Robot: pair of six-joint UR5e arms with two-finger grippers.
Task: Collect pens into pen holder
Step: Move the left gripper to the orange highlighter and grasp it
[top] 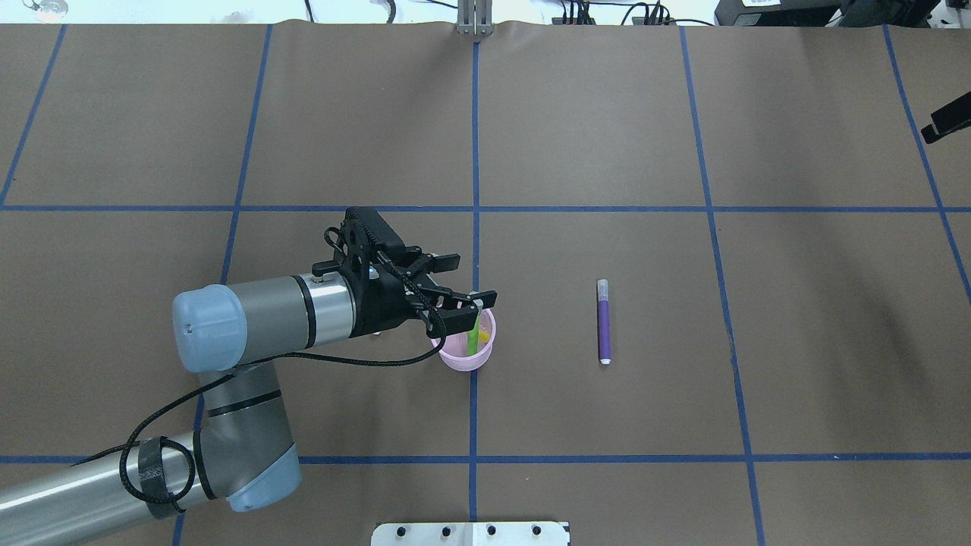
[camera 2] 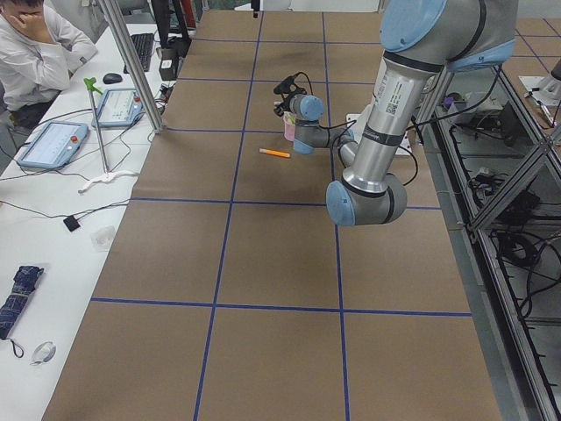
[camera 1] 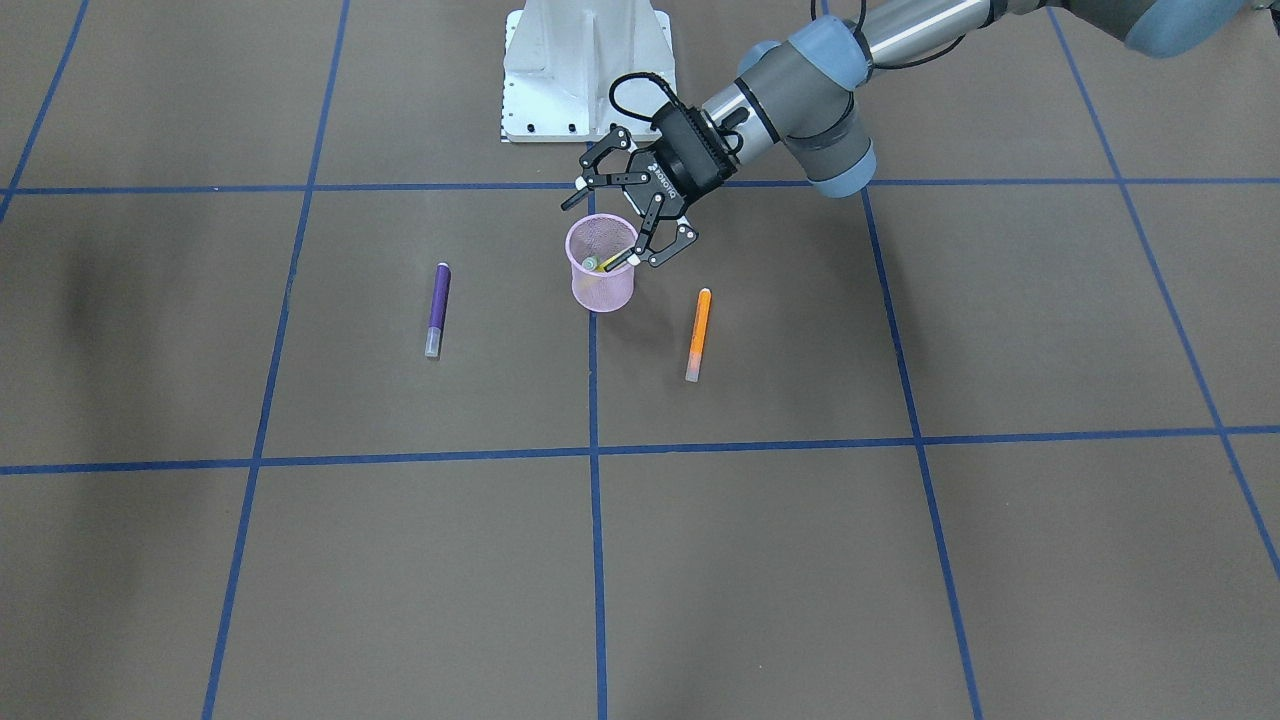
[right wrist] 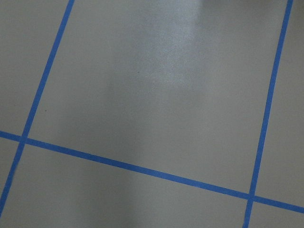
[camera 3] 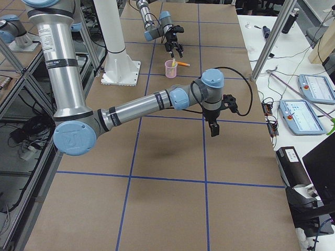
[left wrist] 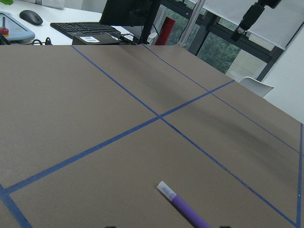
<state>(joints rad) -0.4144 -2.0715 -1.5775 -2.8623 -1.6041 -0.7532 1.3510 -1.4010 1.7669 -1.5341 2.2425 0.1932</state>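
Note:
The pink mesh pen holder [camera 1: 602, 285] stands upright near the table's middle, also in the overhead view [top: 459, 355]. A green pen [top: 473, 338] and a yellow pen [camera 1: 611, 261] stand inside it. My left gripper [camera 1: 597, 231] is open and empty just above the holder's rim [top: 472, 279]. The purple pen [camera 1: 437, 310] lies flat on the table away from the holder [top: 604, 321] and shows in the left wrist view [left wrist: 183, 207]. The orange pen [camera 1: 698, 333] lies flat beside the holder; my left arm hides it in the overhead view. My right gripper [top: 948, 121] hangs far off at the table's edge; it is open.
The robot's white base plate [camera 1: 587, 70] sits behind the holder. Blue tape lines grid the brown table. Operator desks with tablets [camera 2: 57, 140] run along the far side. My right arm [camera 3: 157, 102] stretches over the table's right part.

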